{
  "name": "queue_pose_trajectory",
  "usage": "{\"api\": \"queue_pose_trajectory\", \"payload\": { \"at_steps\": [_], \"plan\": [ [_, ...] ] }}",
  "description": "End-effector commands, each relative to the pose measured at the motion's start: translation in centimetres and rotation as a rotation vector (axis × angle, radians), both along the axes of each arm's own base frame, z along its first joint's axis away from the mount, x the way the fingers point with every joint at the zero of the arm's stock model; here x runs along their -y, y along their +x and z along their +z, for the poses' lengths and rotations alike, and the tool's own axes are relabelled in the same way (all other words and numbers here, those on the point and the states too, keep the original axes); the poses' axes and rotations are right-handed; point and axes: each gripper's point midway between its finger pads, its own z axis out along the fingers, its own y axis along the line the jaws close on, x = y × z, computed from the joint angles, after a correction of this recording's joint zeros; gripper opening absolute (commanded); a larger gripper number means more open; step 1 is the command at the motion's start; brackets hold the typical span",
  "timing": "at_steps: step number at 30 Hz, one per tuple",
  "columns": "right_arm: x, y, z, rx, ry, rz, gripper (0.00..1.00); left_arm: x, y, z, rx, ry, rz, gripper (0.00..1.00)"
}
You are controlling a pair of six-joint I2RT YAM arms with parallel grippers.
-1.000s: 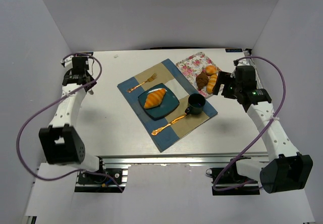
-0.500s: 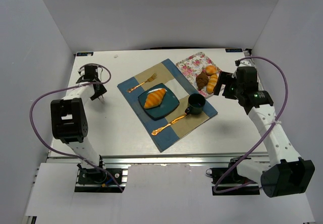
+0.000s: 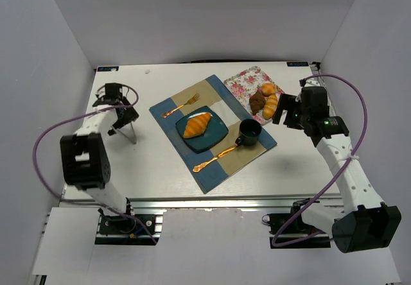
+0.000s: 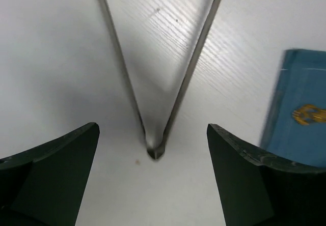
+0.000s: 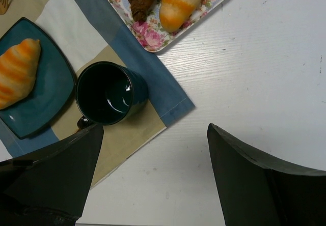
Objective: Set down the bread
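White table point(image 3: 160, 163), left fingers point(image 4: 51, 175), right fingers point(image 5: 254, 180) spread wide, both empty

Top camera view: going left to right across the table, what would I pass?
left gripper → bread → cup → right gripper
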Motion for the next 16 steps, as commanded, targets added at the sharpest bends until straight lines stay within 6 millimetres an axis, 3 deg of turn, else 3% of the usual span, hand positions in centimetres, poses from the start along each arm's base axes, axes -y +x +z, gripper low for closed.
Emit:
{"api": "queue_pose_trajectory", "payload": {
  "at_steps": [1, 2, 3, 5, 6, 7, 9, 12, 16],
  "plan": [
    [0.2, -0.5, 2.5, 0.042, -0.003, 0.002, 0.89, -1.8, -1.8, 13.9, 0.287, 0.076, 0.128, 0.98],
    [0.5, -0.7, 2.4, 0.037, -0.010, -0.014, 0.89, -2.0, -3.2, 15.3, 0.305, 0.088, 0.147, 0.98],
    [0.7, -0.9, 2.4, 0.037, -0.016, -0.027, 0.89, -2.6, -5.1, 18.6, 0.396, 0.121, 0.184, 0.98],
    [1.1, -1.1, 2.4, 0.050, -0.014, -0.056, 0.89, -3.4, -7.6, 20.4, 0.451, 0.166, 0.222, 0.98],
    [1.1, -1.0, 2.6, 0.066, -0.003, -0.064, 0.89, -3.7, -9.4, 22.7, 0.537, 0.189, 0.240, 0.98],
    [1.1, -1.0, 2.1, 0.066, -0.001, -0.069, 0.89, -3.8, -10.1, 23.4, 0.570, 0.199, 0.242, 0.98],
    [0.9, -0.9, 2.5, 0.094, 0.016, -0.064, 0.89, -3.8, -11.3, 24.1, 0.652, 0.216, 0.235, 0.98],
    [1.0, -0.7, 2.2, 0.098, 0.019, -0.082, 0.90, -4.6, -12.5, 23.3, 0.684, 0.237, 0.305, 0.98],
    [1.7, -0.2, 2.6, 0.109, -0.013, -0.107, 0.90, -4.8, -12.6, 22.6, 0.640, 0.266, 0.278, 0.98]
  ]
}}
